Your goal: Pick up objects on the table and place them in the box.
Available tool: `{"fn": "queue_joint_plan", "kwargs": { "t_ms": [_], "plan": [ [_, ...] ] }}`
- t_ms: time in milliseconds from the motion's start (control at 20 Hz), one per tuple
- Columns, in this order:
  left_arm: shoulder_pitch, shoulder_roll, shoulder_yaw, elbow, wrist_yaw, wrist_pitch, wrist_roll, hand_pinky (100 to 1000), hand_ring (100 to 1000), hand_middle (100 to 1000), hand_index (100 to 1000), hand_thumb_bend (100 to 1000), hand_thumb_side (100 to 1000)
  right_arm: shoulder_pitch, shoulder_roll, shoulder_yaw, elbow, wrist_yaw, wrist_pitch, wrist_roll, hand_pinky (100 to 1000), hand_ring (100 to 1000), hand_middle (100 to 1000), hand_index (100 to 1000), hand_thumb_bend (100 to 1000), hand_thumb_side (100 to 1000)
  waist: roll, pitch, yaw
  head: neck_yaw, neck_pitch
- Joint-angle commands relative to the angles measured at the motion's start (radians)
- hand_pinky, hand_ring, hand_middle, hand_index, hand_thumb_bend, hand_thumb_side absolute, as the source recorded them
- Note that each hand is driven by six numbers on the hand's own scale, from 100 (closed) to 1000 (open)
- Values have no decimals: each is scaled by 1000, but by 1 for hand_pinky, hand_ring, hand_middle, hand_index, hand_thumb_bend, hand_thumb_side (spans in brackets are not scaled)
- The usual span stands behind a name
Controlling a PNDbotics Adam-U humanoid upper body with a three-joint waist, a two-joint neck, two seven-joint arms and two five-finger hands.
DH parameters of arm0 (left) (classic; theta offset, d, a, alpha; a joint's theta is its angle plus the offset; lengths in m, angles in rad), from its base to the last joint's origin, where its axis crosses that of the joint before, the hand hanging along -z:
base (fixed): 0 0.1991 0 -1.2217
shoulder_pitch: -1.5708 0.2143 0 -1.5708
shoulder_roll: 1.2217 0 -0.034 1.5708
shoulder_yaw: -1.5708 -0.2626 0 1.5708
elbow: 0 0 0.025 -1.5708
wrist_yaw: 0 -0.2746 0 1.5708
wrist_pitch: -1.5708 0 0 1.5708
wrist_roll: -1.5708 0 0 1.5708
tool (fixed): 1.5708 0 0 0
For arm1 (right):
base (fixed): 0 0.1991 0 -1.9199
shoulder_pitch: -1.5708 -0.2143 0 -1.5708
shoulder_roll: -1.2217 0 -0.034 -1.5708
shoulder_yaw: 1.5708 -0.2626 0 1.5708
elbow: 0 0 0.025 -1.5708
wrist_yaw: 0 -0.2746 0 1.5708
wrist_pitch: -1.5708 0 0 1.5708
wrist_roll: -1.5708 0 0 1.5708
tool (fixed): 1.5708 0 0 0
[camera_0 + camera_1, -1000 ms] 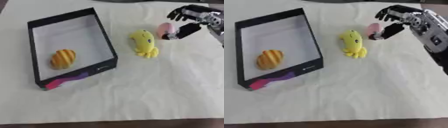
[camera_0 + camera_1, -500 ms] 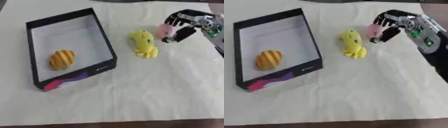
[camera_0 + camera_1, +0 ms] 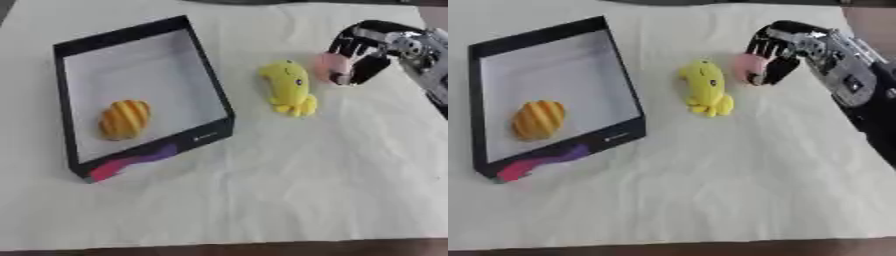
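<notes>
Right robot hand (image 3: 770,62): fingers curled round a small pink object (image 3: 748,67), still resting on the tabletop (image 3: 710,190) at the far right. Grasp judged complete; carry to the box not yet made.

Box (image 3: 208,80): black-walled, pale floor, open top, far left of the work area, lying askew with one corner toward the near edge. Already inside: an orange striped item (image 3: 123,118), low on the left of the floor. Remainder of the floor bare.

Yellow plush toy (image 3: 289,88): flat on the tabletop between box and right robot hand, long axis running roughly far-to-near, legs at the near end. Just beside the pink object, on its left; contact between the two not determinable.

Governing relation: box lies to the left of the loaded hand, across the toy. Direct leftward path crosses the toy and then the box's right wall; lift judged necessary to clear both. Risk noted: low carry brushing the toy or catching the wall rim.

Left robot hand: not visible in either view. Right arm the only one placed to act; toy also nearer the right side.
</notes>
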Motion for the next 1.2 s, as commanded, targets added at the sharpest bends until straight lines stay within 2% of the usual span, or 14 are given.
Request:
{"fn": "queue_joint_plan", "kwargs": {
  "t_ms": [50,400,600,650,700,750,900,950,1000,1200],
  "plan": [
    [-8,16,11,-9,0,0,0,775,852,860,854,439,653,-21,-10,-2,3,52,-8,-43,726,635,515,690,303,100,10,-4,4,-5,-9],
    [-7,15,11,-10,-2,0,-2,775,851,853,854,438,653,-16,2,5,0,91,-20,-160,679,561,417,611,264,100,10,-2,6,-7,-7],
    [-6,15,12,-10,-3,0,-2,775,850,848,854,439,653,-9,-13,5,-34,98,-33,-208,666,539,378,572,252,100,9,-4,5,-6,-5],
    [-5,16,13,-10,-3,0,-2,775,850,847,854,439,652,-6,-21,4,-48,96,-35,-212,665,538,377,571,206,100,8,-5,4,-5,-4],
    [-4,16,13,-10,-3,0,-2,775,850,846,854,440,656,-3,-30,1,-66,91,-38,-213,666,539,378,572,118,100,8,-6,3,-4,-3],
    [-3,17,13,-10,-4,0,-2,775,850,845,853,439,652,1,-41,-3,-89,86,-40,-211,666,538,377,572,249,100,7,-7,2,-3,-2],
    [-1,20,15,-10,-5,0,-1,775,850,843,853,438,651,10,-84,-26,-181,58,-32,-203,667,537,375,573,256,100,6,-11,-2,-1,3],
    [-1,21,16,-9,-6,0,-1,775,850,842,853,442,652,12,-102,-37,-221,45,-24,-201,667,537,378,574,100,100,5,-12,-4,0,4],
    [0,22,16,-9,-6,0,0,776,849,841,853,438,650,13,-119,-49,-263,32,-15,-199,668,537,374,574,258,100,5,-14,-5,0,5],
    [3,27,17,-9,-8,0,0,776,850,839,853,439,649,-4,-176,-104,-431,-30,25,-191,668,535,373,577,262,100,4,-20,-12,1,12]
  ]
}}
